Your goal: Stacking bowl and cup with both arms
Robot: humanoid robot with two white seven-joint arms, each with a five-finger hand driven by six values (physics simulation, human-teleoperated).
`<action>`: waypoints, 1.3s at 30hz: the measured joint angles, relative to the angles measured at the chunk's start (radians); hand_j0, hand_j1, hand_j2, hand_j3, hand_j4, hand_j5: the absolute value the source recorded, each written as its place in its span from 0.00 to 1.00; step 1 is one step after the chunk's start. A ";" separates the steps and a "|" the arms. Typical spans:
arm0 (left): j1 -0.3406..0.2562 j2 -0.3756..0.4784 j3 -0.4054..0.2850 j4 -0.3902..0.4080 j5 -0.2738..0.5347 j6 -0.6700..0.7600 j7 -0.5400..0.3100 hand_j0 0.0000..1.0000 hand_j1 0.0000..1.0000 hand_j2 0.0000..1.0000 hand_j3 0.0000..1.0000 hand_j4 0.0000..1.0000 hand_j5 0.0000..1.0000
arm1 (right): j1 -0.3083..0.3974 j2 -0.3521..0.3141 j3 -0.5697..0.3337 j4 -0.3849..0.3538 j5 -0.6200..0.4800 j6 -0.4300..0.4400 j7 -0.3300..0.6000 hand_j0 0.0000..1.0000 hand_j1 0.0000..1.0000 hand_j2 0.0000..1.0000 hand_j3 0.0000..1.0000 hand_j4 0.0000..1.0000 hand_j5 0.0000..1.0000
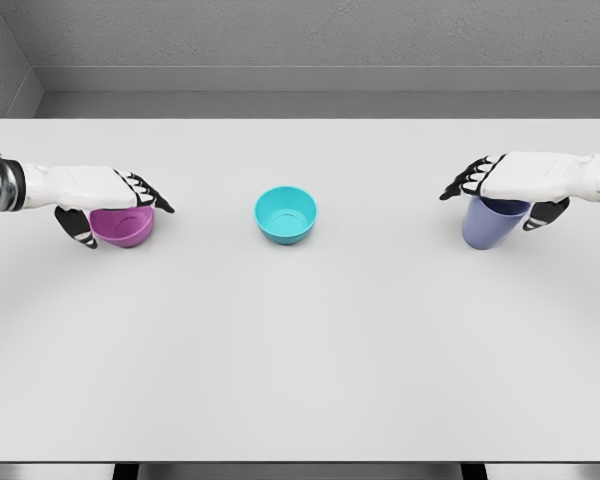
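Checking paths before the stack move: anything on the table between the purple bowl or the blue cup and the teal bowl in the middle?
Nothing visible. The left hand is on the purple bowl, the right hand on the blue cup. Only bare table lies between each of them and the teal bowl.

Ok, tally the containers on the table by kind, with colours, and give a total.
Bowls: 2, a purple bowl under the left robot hand and a teal bowl in the middle.
Cups: 1, a blue cup under the right robot hand.
Total: 3
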 measured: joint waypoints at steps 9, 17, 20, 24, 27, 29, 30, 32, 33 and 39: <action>0.000 -0.008 -0.002 0.019 -0.002 0.000 0.000 1.00 1.00 1.00 1.00 1.00 1.00 | 0.002 0.005 0.002 0.016 0.006 0.000 0.000 1.00 1.00 1.00 1.00 1.00 1.00; -0.002 -0.025 -0.001 0.045 -0.002 0.000 0.001 1.00 1.00 1.00 1.00 1.00 1.00 | 0.002 0.005 0.002 0.020 0.015 0.000 0.000 1.00 1.00 1.00 1.00 1.00 1.00; -0.002 -0.029 -0.001 0.053 -0.002 0.000 0.002 1.00 1.00 1.00 1.00 1.00 1.00 | 0.002 0.005 0.002 0.020 0.015 0.000 0.000 1.00 1.00 1.00 1.00 1.00 1.00; 0.000 -0.032 -0.002 0.057 -0.002 0.000 0.002 1.00 1.00 1.00 1.00 1.00 1.00 | 0.000 0.005 0.001 0.021 0.015 0.000 0.000 1.00 1.00 1.00 1.00 1.00 1.00; 0.000 -0.033 -0.001 0.058 -0.002 0.000 0.002 1.00 1.00 1.00 1.00 1.00 1.00 | 0.000 0.005 0.001 0.021 0.015 0.000 0.000 1.00 1.00 1.00 1.00 1.00 1.00; 0.000 -0.034 -0.001 0.059 -0.002 0.000 0.002 1.00 1.00 1.00 1.00 1.00 1.00 | 0.000 0.005 0.001 0.021 0.015 0.000 0.000 1.00 1.00 1.00 1.00 1.00 1.00; 0.000 -0.034 -0.001 0.059 -0.002 0.000 0.002 1.00 1.00 1.00 1.00 1.00 1.00 | 0.000 0.005 0.001 0.021 0.015 0.000 0.000 1.00 1.00 1.00 1.00 1.00 1.00; 0.000 -0.034 -0.001 0.059 -0.002 0.000 0.002 1.00 1.00 1.00 1.00 1.00 1.00 | 0.000 0.005 0.001 0.021 0.015 0.000 0.000 1.00 1.00 1.00 1.00 1.00 1.00; 0.000 -0.034 0.000 0.059 -0.002 0.000 0.002 1.00 1.00 1.00 1.00 1.00 1.00 | 0.000 0.005 0.001 0.021 0.015 0.000 0.000 1.00 1.00 1.00 1.00 1.00 1.00; 0.000 -0.039 0.000 0.075 -0.009 0.000 0.002 1.00 1.00 1.00 1.00 1.00 1.00 | 0.000 0.006 0.001 0.020 0.015 0.000 0.000 1.00 1.00 1.00 1.00 1.00 1.00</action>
